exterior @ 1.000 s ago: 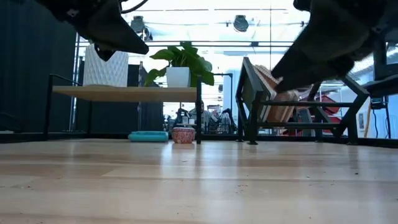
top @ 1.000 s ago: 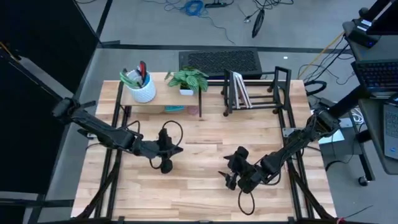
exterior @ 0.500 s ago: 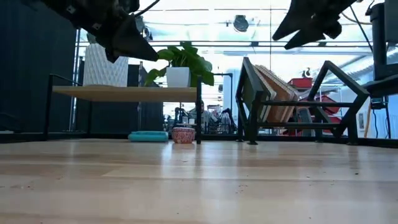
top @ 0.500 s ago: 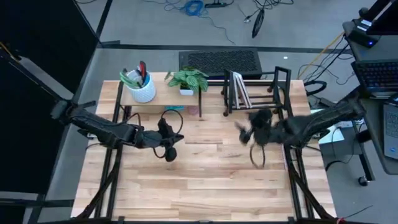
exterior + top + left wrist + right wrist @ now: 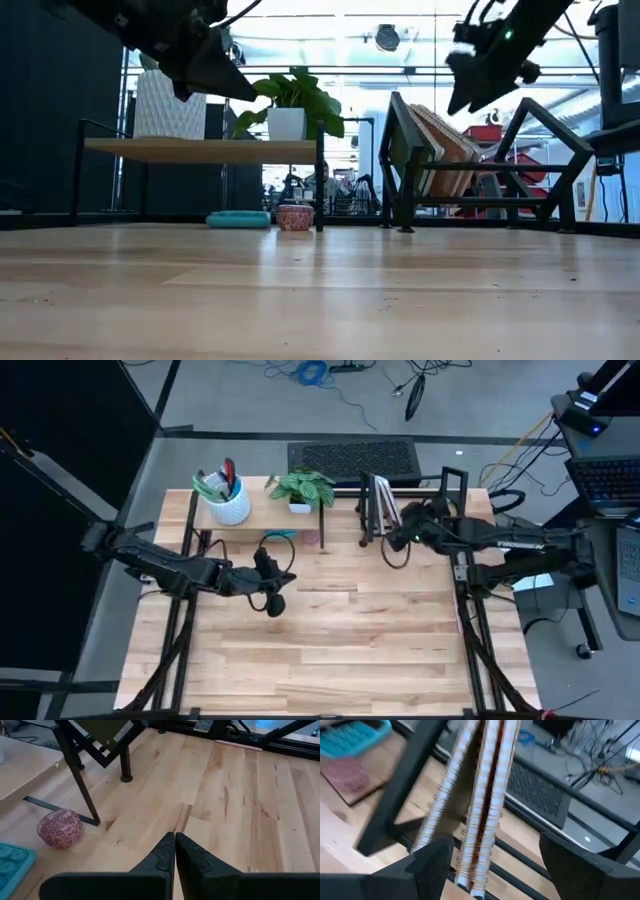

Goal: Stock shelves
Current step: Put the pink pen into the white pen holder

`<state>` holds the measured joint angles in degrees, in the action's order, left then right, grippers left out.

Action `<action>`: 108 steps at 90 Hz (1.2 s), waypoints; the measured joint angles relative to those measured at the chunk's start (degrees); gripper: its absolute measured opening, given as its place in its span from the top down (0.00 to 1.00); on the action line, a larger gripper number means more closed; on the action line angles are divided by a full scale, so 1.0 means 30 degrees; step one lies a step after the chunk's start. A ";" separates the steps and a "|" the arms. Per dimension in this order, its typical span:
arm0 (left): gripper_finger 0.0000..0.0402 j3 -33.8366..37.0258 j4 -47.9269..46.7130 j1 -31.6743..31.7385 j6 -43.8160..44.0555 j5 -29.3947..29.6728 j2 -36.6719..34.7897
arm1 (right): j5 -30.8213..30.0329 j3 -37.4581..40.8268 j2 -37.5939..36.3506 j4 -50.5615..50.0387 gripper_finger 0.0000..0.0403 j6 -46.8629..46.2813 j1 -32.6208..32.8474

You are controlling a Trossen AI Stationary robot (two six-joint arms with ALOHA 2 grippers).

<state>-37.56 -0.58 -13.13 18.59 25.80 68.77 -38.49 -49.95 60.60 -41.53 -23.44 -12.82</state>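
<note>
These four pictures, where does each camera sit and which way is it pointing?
High view: overhead, looking straight down on the table, both arms showing.
Low view: at tabletop height, facing the wooden shelf and black rack; both arms enter from above.
Left wrist view: on the left arm, facing the tabletop past the shut left gripper.
Right wrist view: on the right arm, facing spiral notebooks through the open right gripper.
Shared: the pink bowl also shows in the low view.

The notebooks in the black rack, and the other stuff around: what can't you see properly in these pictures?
- Notebooks: right wrist view is blurred; covers unreadable, count unsure.
- Teal tray: high view, wooden shelf covers most of it; cut off by the edge in the left wrist view.
- White cup: contents too small to name in the high view.
- Left hand: shut. Right hand: open at the notebooks.
</note>
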 joint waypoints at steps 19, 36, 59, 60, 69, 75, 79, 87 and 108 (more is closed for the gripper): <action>1.00 0.0000 -0.0263 0.0000 0.0036 -0.0522 0.0000 | 0.9460 -0.0018 -0.1157 -0.3333 0.36 -0.1844 0.0765; 1.00 0.0000 -0.0179 0.0015 -0.1104 -0.0397 0.0000 | 1.4084 -0.0036 -0.1238 -0.7387 0.36 -0.3922 0.3947; 1.00 0.0000 0.0028 0.0015 -0.2206 -0.0043 0.0000 | 1.4442 -0.0036 -0.0771 -1.2945 0.37 -0.2202 0.8334; 1.00 0.0000 0.0028 0.0015 -0.2296 -0.0034 0.0000 | 1.4469 -0.0036 -0.0767 -1.2927 0.37 -0.2233 0.8500; 1.00 0.0000 0.0036 0.0015 -0.2436 -0.0007 0.0000 | 1.4903 -0.0036 -0.0621 -1.2946 0.39 -0.2783 0.9782; 1.00 0.0000 0.0036 0.0015 -0.2375 -0.0007 0.0000 | 1.5033 -0.0036 -0.0401 -1.2986 0.42 -0.3207 1.0643; 1.00 0.0000 0.0039 0.0015 -0.2370 -0.0007 0.0000 | 1.5213 0.0151 -0.0238 -1.2659 0.44 -0.3531 1.1240; 1.00 0.0000 0.0036 0.0015 -0.2370 0.0000 0.0000 | 1.5707 0.0922 0.0298 -1.1743 0.49 -0.4112 1.2464; 1.00 0.0000 0.0041 0.0015 -0.2445 0.0007 0.0000 | 1.6938 0.1875 0.3373 -1.1146 0.63 -0.3444 1.4766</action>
<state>-37.56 -0.45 -13.08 11.26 25.82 68.77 12.33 -44.33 70.72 -74.97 -33.77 31.48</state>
